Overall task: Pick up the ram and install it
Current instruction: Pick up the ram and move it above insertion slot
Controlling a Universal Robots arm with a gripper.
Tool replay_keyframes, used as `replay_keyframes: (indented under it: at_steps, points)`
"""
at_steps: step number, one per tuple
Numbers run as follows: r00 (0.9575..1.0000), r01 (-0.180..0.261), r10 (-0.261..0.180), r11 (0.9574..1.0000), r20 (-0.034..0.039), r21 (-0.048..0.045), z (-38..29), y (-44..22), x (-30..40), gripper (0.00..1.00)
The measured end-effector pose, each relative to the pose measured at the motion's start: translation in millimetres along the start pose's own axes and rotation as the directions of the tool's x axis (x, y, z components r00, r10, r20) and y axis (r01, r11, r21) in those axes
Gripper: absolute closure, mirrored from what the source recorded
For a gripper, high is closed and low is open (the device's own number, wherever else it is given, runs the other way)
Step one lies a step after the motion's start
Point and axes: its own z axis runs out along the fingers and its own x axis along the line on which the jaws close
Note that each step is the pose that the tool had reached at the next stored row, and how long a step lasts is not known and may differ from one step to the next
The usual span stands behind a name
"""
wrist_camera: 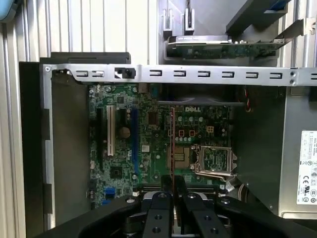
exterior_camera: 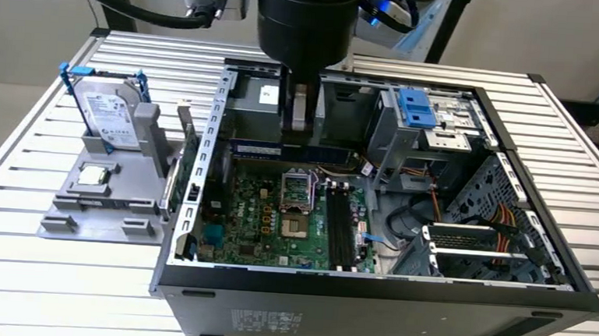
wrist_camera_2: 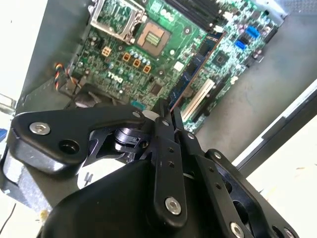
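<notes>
Seen from the wrist, the hand (wrist_camera: 172, 192) was pinched tight on the ram (wrist_camera: 172, 144), its two fingers pressed against the stick's flat faces. That grip left the thin board edge-on, probably so its contact edge stayed free and pointed down at the motherboard (wrist_camera: 148, 124). In the second wrist view the ram (wrist_camera_2: 190, 74) reached out from the fingertips over the green board, apart from it. In the exterior view the hand (exterior_camera: 297, 135) hung straight down at the far end of the open computer case (exterior_camera: 376, 286), which lay on its side so the board faced up. The ram (exterior_camera: 269, 150) ran across the case there, apparently crosswise to the black slots (exterior_camera: 340, 225), and sat in none of them. Beyond the case wall, on the tabletop (exterior_camera: 22, 276), a grey holder (exterior_camera: 100, 203) propped a hard drive (exterior_camera: 110, 113) upright, within easy reach.
</notes>
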Motion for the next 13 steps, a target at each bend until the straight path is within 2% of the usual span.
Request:
replay_keyframes:
  at_steps: [13]
  points:
    - [1.0000, 0.003, -0.003, 1.0000, 0.0001, -0.0002, 0.5, -31.0, -0.4, 1.00]
